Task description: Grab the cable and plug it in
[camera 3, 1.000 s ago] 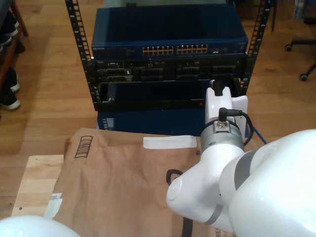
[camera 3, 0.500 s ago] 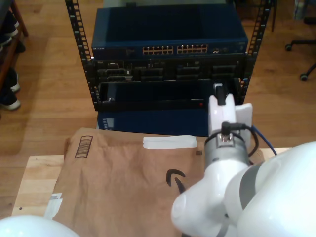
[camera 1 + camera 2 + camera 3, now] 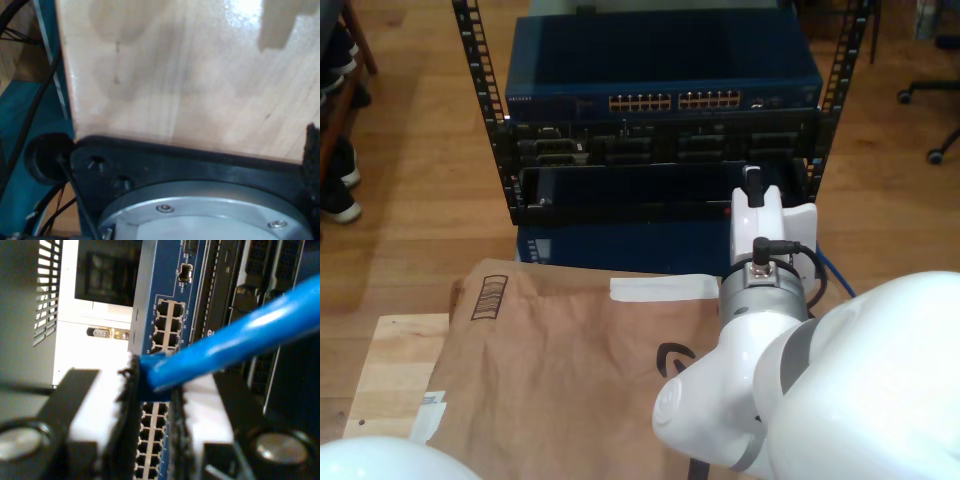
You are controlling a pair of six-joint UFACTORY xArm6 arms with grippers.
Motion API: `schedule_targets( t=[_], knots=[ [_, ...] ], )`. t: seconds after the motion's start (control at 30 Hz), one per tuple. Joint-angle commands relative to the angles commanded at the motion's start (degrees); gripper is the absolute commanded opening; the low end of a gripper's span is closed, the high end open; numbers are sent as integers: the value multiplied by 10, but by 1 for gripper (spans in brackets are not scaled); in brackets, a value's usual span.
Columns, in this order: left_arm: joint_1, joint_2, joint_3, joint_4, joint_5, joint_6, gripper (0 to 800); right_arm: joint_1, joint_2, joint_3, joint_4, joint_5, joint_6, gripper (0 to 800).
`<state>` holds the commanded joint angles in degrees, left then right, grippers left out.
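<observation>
Grabbing looks done: my second claw [image 3: 152,405] is clamped on the cable [image 3: 240,342] before the switch ports [image 3: 167,322], plugging remains; my first claw is open.

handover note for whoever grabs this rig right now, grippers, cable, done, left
My second gripper is shut on the blue cable, facing the blue switch and its ports.
My first gripper looks onto the bare wooden table; its jaws are open.
Done: cable grabbed and carried toward the rack.
Left: line up the plug, which is hidden between the pads, and push it into a port.
</observation>
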<state>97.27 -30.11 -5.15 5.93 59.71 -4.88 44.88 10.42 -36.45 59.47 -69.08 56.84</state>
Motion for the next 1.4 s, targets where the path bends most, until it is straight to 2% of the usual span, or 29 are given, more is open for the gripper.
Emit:
schedule_targets(
  t=[0.1, 0.37, 0.47, 0.67, 0.87, 1.03, 1.17, 1.27, 1.4],
  knots=[
    [0, 0, 0, 0, 0, 0, 799, -1, 19, -12, 2, -1, -60, 0],
    [0, 0, -1, 0, 0, 0, 799, -1, 30, -56, -4, 20, -113, 0],
    [0, 0, -1, 0, 0, 0, 799, -8, 25, -45, -5, 84, -117, 2],
    [0, 0, -1, 0, 0, 0, 799, -22, 30, -51, -7, 84, -120, 10],
    [0, 0, -1, 0, 0, 0, 799, -48, 31, -106, -37, 89, -126, 3],
    [0, 0, -1, 0, 0, 0, 799, -53, 52, -110, -55, 87, -100, 3],
    [0, 0, -1, 0, 0, 0, 799, -48, 45, -95, -55, 78, -55, 4],
    [0, 0, -1, 0, 0, 0, 799, -54, 20, -55, -56, 58, -26, 4],
    [0, 0, -1, 0, 0, 0, 799, -68, 17, -59, -56, 54, -10, 2]
  ],
)
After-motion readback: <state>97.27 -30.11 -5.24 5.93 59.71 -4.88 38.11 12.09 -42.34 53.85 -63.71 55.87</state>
